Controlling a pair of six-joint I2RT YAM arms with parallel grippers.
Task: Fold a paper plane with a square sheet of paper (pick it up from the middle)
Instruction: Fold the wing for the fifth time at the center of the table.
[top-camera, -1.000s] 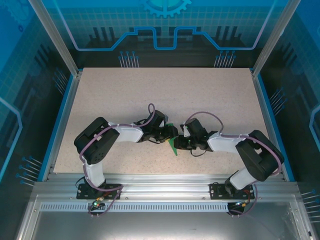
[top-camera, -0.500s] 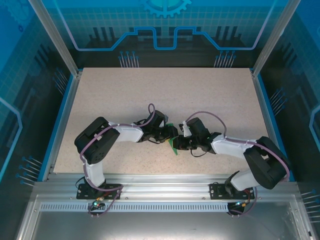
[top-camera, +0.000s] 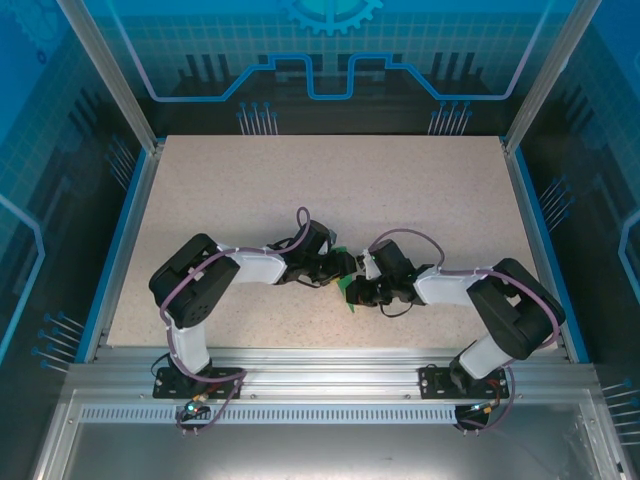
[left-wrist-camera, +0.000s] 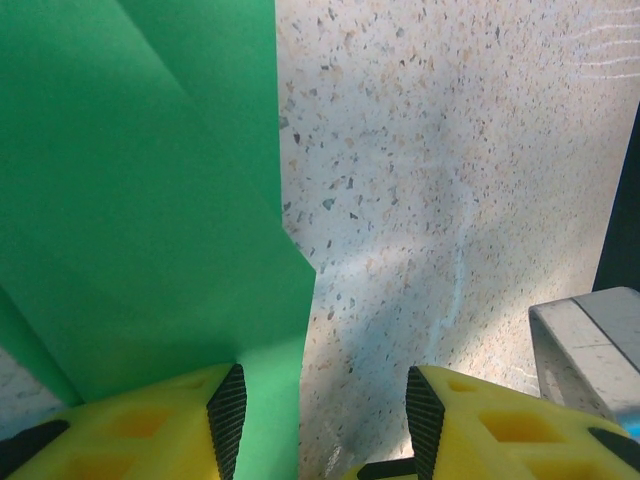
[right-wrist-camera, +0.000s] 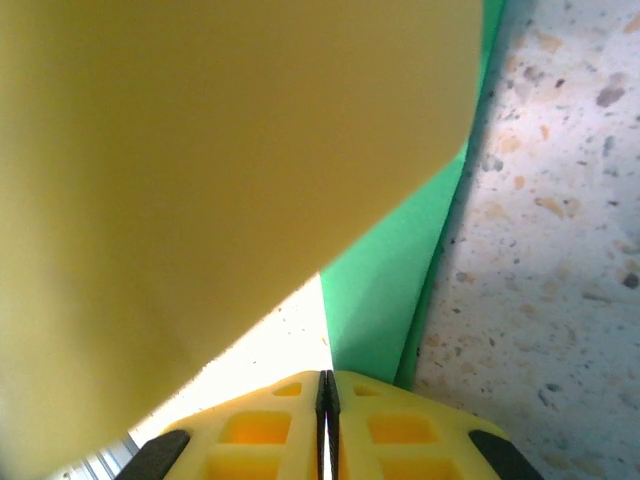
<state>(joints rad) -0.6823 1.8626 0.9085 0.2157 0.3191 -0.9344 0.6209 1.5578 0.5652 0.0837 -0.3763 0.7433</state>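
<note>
Bright-green paper sheet (top-camera: 347, 293), matte and already creased into overlapping flaps, lay on the speckled beige tabletop (top-camera: 400, 190) at the spot where the two grippers met tip to tip.

From the left wrist, the left gripper (left-wrist-camera: 322, 408) had its yellow fingers (left-wrist-camera: 130, 425) with ribbed black pads spread wide apart. The paper (left-wrist-camera: 140, 200) stretched ahead of that finger on the left of the picture and passed under it. One straight edge of the sheet ran forward from just inside the gap, and a small corner of green reached in between the jaws. Ahead of the other finger was bare tabletop (left-wrist-camera: 450, 200), with a grey metal block (left-wrist-camera: 590, 340) just outside it.

From the right wrist, the right gripper (right-wrist-camera: 323, 385) had its jaws pressed together, only a thin dark seam between them. A narrow folded strip of the paper (right-wrist-camera: 380, 300) began right at the tips and ran ahead. Whether its edge was caught in the seam could not be told. A blurred pale-yellow mass (right-wrist-camera: 200, 180) hung close ahead of the jaws on one side, with speckled tabletop (right-wrist-camera: 560, 250) on the other.

From above, the left gripper (top-camera: 343, 267) sat over the paper and the right gripper (top-camera: 352, 291) just beside it.
</note>
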